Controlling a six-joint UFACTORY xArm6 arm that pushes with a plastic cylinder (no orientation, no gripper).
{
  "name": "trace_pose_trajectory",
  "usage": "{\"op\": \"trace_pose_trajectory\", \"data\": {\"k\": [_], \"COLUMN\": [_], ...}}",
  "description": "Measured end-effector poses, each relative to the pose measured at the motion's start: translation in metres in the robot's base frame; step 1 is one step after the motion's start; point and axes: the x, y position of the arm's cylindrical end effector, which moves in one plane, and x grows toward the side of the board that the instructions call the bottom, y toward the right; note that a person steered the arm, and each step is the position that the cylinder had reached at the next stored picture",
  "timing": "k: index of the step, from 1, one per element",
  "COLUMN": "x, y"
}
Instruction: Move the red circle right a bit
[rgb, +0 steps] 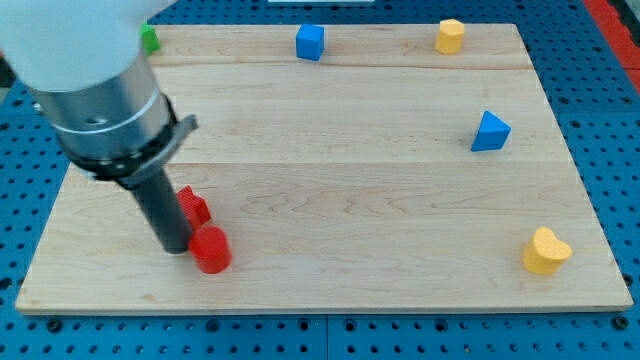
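Note:
The red circle (212, 250) is a short red cylinder lying near the wooden board's bottom-left part. My tip (176, 247) is at the end of the dark rod and stands just to the circle's left, touching or almost touching it. A second red block (195, 207), its shape partly hidden by the rod, sits just above the circle and right of the rod.
A green block (150, 38) peeks out at the top left behind the arm. A blue cube (310, 42) and a yellow block (450, 36) lie along the top edge. A blue triangle (490, 132) is at the right. A yellow heart (546, 251) is at the bottom right.

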Motion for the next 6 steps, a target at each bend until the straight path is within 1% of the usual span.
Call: {"op": "trace_pose_trajectory", "data": {"k": [1, 2, 3, 4, 5, 6], "x": [0.007, 0.014, 0.019, 0.027, 0.042, 0.048], "y": [0.032, 0.052, 0.056, 0.037, 0.030, 0.051]}}
